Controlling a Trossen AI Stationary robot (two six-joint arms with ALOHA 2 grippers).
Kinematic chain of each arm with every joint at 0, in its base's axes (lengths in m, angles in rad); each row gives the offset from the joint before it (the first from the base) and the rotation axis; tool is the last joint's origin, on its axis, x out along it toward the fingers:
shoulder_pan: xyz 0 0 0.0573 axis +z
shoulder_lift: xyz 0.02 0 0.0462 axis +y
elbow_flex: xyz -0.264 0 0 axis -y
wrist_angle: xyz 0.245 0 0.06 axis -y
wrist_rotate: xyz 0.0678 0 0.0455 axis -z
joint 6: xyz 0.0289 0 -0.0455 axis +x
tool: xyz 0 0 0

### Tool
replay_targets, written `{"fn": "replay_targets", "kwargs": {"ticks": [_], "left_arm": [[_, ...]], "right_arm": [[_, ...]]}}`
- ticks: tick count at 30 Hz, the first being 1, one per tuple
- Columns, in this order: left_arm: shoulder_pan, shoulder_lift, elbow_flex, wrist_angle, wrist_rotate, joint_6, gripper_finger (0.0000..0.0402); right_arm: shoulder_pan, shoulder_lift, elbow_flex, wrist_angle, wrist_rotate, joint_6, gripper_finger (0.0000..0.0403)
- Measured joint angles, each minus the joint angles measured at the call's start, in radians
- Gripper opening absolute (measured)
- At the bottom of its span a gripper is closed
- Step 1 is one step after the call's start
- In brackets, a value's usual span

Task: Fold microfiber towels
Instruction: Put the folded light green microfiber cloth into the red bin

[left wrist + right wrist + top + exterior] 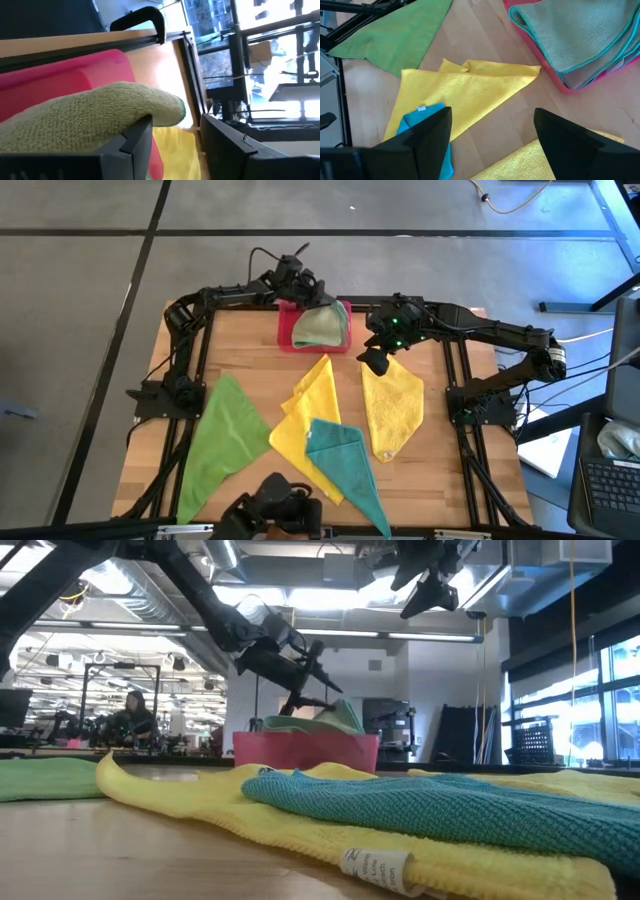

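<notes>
Hovering over the pink tray (284,340) at twelve o'clock on the worktop (450,470), the left gripper (312,302) sat just above the pale olive towel (320,326), which lay folded inside that tray. Its fingers (131,145) stood parted, one of them pressed against the olive pile, with nothing pinched between them. Over at one o'clock the right gripper (376,360) hung above the far corner of one yellow towel (392,408), fingers (427,132) spread wide and holding nothing; its wrist view looked down on the other yellow towel (465,97) and the tray's folded stack. That second yellow cloth sprawled in the middle of the worktop, folded to a point toward twelve o'clock. Overlapping its six o'clock end lay the teal towel (345,465), running off toward five o'clock. Out at eight o'clock the bright green towel (222,442) lay in a long triangle, well apart from the tray.
</notes>
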State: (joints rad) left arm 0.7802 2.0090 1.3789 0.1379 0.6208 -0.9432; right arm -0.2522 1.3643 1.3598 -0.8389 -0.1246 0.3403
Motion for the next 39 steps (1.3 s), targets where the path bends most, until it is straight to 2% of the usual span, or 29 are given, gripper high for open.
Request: {"fn": "replay_targets", "kwargs": {"ticks": [11,13,16,19,23,27,33,39], "left_arm": [[0.023,0.000,0.111,-0.001,0.006,-0.008,0.0156],[0.038,0.000,0.148,-0.028,0.041,0.000,0.0155],[0.070,0.000,0.223,-0.174,0.144,0.097,0.0154],[0.095,-0.008,0.312,-0.455,0.194,0.331,0.0154],[0.107,-0.039,0.448,-0.875,0.087,0.675,0.0154],[0.104,-0.088,0.554,-1.160,-0.083,0.905,0.0154],[0.081,-0.231,0.572,-1.290,-0.214,0.999,0.0154],[0.055,-0.397,0.571,-1.319,-0.291,0.954,0.0153]], "right_arm": [[0.000,0.000,0.000,0.000,0.000,0.000,0.0284],[0.000,0.000,0.000,0.000,0.000,0.010,0.0284],[0.000,0.000,0.000,0.000,0.000,0.025,0.0284],[0.000,0.000,0.000,0.000,0.007,0.022,0.0284],[-0.013,0.000,-0.001,0.009,0.168,0.013,0.0284],[-0.092,0.035,0.002,0.067,0.189,-0.043,0.0284],[-0.184,0.212,0.124,0.065,0.168,-0.236,0.0284],[-0.224,0.425,0.307,0.085,0.273,-0.424,0.0284]]}}
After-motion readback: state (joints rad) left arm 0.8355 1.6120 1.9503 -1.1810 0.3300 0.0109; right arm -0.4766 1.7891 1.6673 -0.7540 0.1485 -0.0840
